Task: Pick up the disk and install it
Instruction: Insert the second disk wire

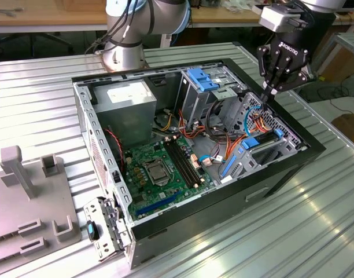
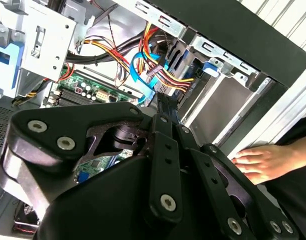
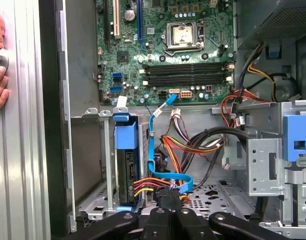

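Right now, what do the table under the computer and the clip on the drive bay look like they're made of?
The table looks like bare ribbed metal, probably aluminium: silvery, with soft glare. The drive-bay clip looks like moulded blue plastic: uniform colour, matte.

The print on the gripper can be read; the power supply's label is illegible.

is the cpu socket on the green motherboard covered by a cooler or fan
No, in the first wrist view the metal cpu socket on the green motherboard sits bare, with no cooler or fan over it.
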You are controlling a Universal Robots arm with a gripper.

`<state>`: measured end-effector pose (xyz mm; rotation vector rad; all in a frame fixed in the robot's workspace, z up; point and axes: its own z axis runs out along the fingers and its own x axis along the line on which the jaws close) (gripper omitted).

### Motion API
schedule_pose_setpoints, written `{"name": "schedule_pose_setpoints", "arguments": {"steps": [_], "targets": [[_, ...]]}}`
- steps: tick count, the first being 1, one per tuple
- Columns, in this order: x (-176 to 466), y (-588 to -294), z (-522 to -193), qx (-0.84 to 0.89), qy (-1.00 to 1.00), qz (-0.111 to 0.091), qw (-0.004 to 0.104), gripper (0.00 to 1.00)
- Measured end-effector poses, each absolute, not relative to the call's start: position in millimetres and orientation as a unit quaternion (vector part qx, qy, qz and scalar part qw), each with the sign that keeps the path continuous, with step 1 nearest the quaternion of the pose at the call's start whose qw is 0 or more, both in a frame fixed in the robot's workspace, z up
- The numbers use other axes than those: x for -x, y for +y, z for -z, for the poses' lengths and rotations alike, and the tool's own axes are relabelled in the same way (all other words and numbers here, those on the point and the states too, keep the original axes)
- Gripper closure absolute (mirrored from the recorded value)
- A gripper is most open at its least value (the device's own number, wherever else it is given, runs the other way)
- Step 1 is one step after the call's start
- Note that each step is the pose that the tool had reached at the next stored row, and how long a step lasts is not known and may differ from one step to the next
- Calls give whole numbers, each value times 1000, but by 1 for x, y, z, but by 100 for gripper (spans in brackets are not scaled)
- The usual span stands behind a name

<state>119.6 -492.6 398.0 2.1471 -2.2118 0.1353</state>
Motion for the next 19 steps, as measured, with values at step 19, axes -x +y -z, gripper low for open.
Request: {"name": "schedule_pose_setpoints", "arguments": {"steps": [19], "targets": [[-121, -481, -386, -695, -716, -59, 41, 64]]}}
